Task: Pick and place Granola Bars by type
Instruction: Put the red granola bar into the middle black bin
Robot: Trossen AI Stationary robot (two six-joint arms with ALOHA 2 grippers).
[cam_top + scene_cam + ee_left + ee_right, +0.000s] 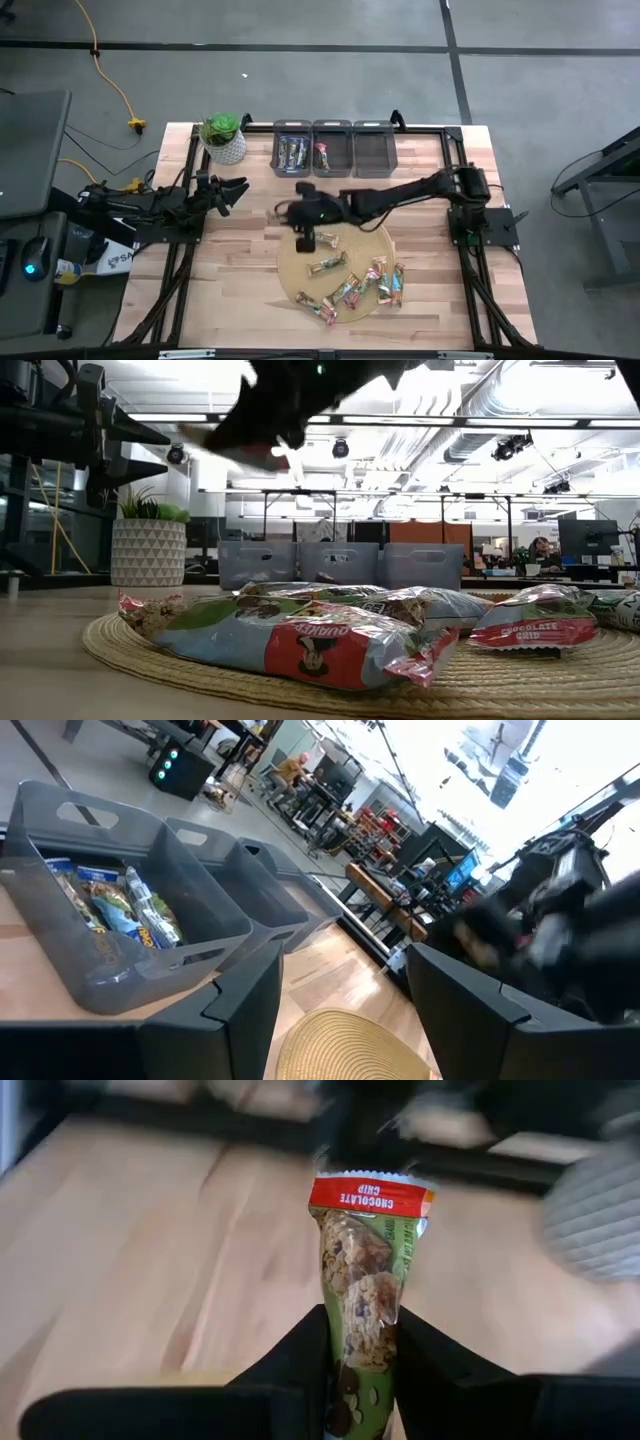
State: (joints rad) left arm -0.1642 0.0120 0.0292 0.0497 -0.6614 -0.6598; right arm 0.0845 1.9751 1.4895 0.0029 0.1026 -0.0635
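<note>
Loose granola bars lie on the round woven mat at the table's near side. Above the mat's far-left edge, the right gripper pinches a green chocolate-chip bar. Farther left, the left gripper waits, fingers spread. Three grey bins line the far edge.

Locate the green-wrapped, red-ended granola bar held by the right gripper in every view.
High: granola bar left of table centre.
Low: red blur at top, under the arm.
Left wrist: not discernible.
Right wrist: centre, in right gripper.
Landmark: grey plastic bins.
</note>
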